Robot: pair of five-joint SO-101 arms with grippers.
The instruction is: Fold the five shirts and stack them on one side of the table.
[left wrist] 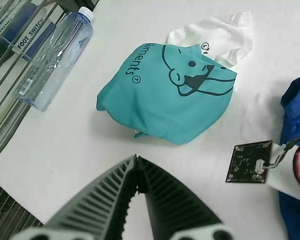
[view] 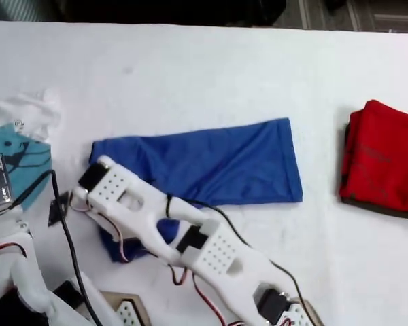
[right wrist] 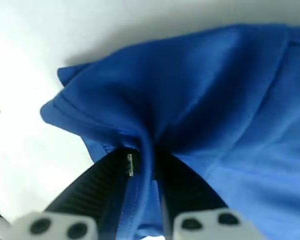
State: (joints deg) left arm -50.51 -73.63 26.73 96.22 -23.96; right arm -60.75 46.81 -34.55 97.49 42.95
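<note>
High view: blue shirt (view: 211, 163) lies mid-surface (view: 190, 75), folded into a long band running 9 to 3 o'clock. Its 9 o'clock end is bunched. R arm (view: 177, 224) comes in from 5 o'clock and lies across the shirt's lower edge, wrist over the bunched end.

R wrist view: right gripper (right wrist: 142, 155) is pinching a ridge of the blue shirt (right wrist: 200, 95) btwn its black fingers. Cloth puckers up around the pinch.

Red shirt (view: 381, 159) is folded to a compact square at 3 o'clock, well apart from the blue one. A dark edge shows under it, poss. another layer, can't tell.

Teal shirt (view: 17, 159) w/ dark print sits crumpled at the 9 o'clock edge. It lies partly on a white shirt (view: 27, 112) that pokes out at its 12 o'clock side.

L wrist view: left gripper (left wrist: 137, 160) has its tips pressed together w/ nothing btwn them. It hangs over bare surface near the teal shirt (left wrist: 170, 90), not touching it. White shirt (left wrist: 215, 35) shows beyond the teal one.

Small dark circuit board (left wrist: 249, 162) sits on the R arm's wrist, just beside the blue shirt's end. Clear water bottle (left wrist: 52, 65) lies on its side at the surface edge, near the teal shirt but apart from it.
</note>
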